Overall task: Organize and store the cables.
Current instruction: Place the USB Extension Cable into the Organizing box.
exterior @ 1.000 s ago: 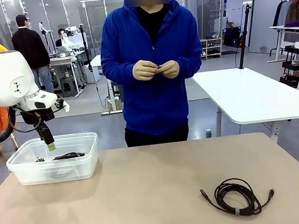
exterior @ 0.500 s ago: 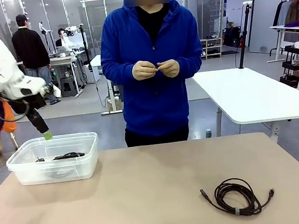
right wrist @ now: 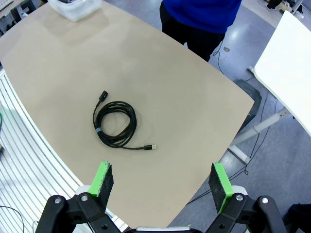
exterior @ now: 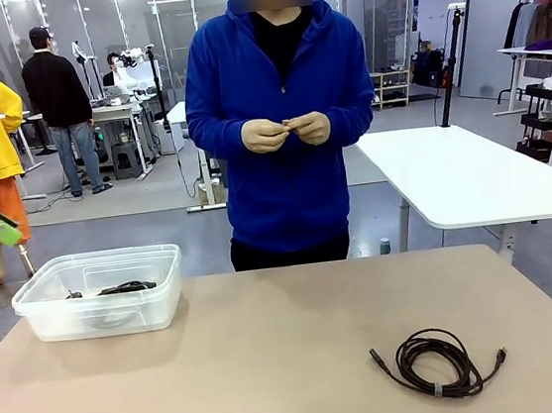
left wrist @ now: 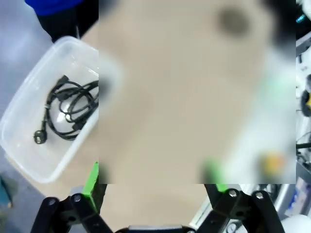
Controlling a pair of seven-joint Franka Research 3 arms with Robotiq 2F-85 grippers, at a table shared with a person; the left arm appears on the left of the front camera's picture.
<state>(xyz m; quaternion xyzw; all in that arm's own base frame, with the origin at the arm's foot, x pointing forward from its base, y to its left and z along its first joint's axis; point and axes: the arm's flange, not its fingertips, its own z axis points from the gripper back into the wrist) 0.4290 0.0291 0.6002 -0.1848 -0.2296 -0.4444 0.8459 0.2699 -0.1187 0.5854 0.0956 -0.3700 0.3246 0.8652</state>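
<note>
A dark coiled cable (exterior: 438, 362) lies on the tan table at the near right. In the right wrist view that cable (right wrist: 115, 124) sits well below and ahead of my right gripper (right wrist: 160, 179), which is open and holds nothing. More black cables (exterior: 116, 287) rest inside the clear plastic bin (exterior: 92, 257) at the far left. From the left wrist view those cables (left wrist: 68, 111) lie in the bin (left wrist: 29, 160), off to the left of my open, empty left gripper (left wrist: 153, 182). One of its green-tipped fingers (exterior: 4, 234) shows high at the picture's left edge, left of the bin.
A person in a blue hoodie (exterior: 281, 116) stands at the far side, hands (exterior: 287, 130) together at chest height, away from the table. The tan table (exterior: 272, 346) is bare between bin and coil. A white table (exterior: 462, 175) stands behind at right.
My left arm has lifted from above the bin and swung out to the left, nearly leaving the front view. The cables, bin and person have not moved.
</note>
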